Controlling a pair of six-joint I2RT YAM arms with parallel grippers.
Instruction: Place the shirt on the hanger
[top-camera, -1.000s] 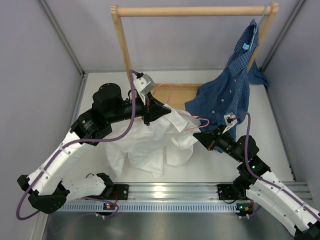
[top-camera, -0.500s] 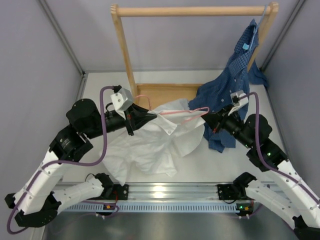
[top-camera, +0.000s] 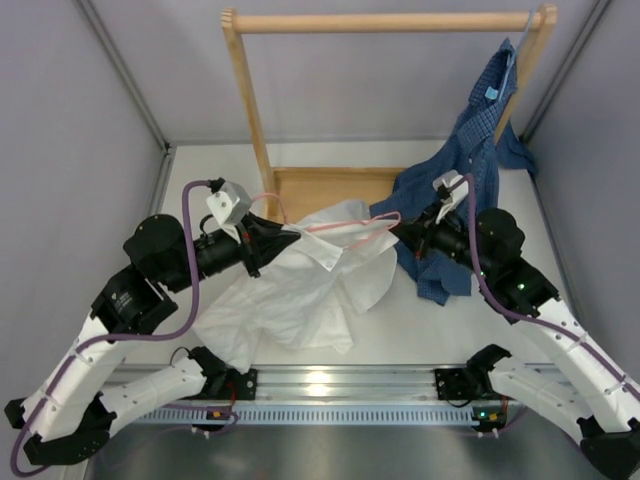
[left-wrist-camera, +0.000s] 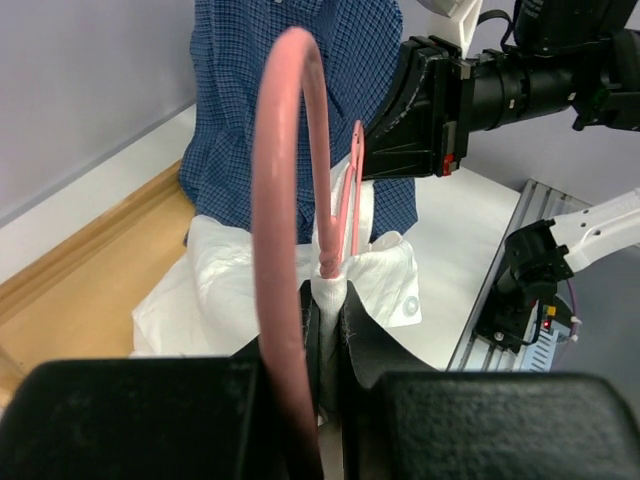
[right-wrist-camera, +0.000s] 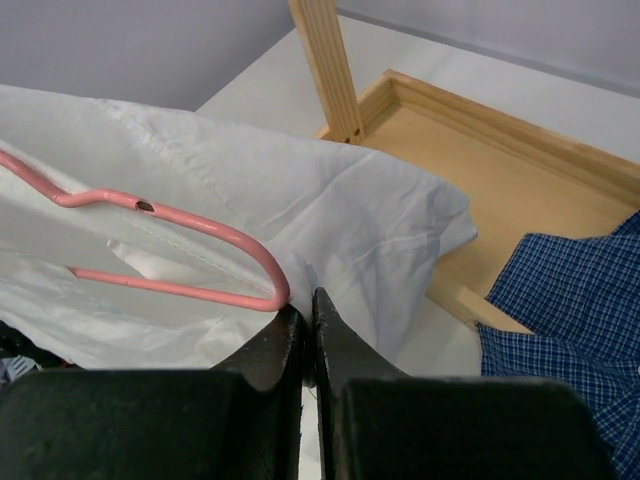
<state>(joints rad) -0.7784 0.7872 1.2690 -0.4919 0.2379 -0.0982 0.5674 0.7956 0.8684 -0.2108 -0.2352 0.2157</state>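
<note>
— Two claws are closed. Your left gripper (top-camera: 283, 238) clamps the neck of the thin pink wire hanger (top-camera: 350, 224), with collar cloth pinched in too.
— And the shirt?
— The plain white thin-fabric shirt (top-camera: 300, 300) drapes from that hanger onto the middle of the table (top-camera: 400, 340), just before the wooden rack's base (top-camera: 330, 185). Your right gripper (top-camera: 402, 228) is closed at the hanger's far bend; whether on wire or cloth, I cannot tell.
— Further right?
— The dark blue checked shirt (top-camera: 470, 170).
</note>
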